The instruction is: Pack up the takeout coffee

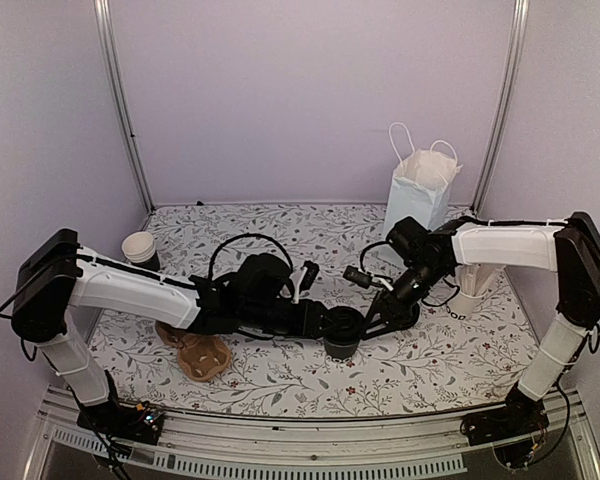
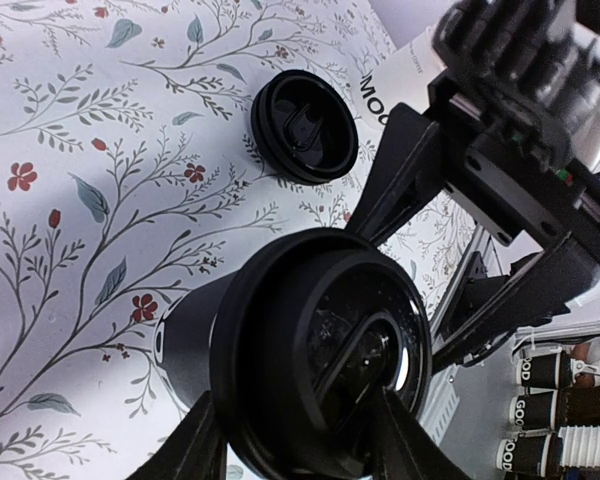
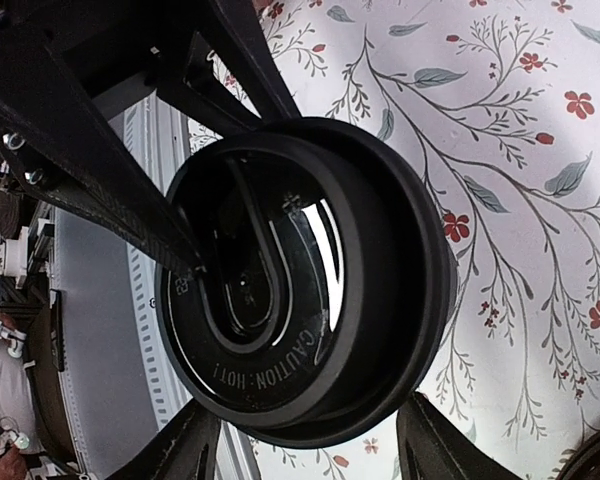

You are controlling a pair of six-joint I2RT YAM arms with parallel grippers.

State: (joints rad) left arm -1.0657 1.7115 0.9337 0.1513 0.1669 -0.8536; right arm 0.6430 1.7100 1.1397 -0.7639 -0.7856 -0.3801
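Left gripper [image 2: 295, 395] pinches the takeout coffee [image 1: 342, 335], a small black paper cup capped with a round black plastic lid [image 3: 270, 290], its two fingers pressed against opposite sides. Right gripper [image 3: 310, 405] comes in from the other side with its jaws straddling the lid's rim. Whether they press on it or stand just off it cannot be told.

Both arms meet over the middle of the floral-printed table cover [image 1: 280, 385] and crowd the cup from left and right. The right forearm lies between the cup and the white paper bag with white handles [image 1: 418, 190], which stands upright at the far right, well apart from the cup. A second loose black plastic lid [image 2: 305, 125] lies flat on the cover just beyond the cup. A brown cardboard cup carrier [image 1: 195, 352] sits near the front under the left arm, and a white paper cup [image 1: 140, 247] stands at the far left.

The cup stands upright on the cover at centre. Its glossy lid reads "CAUTION HOT" in raised letters.
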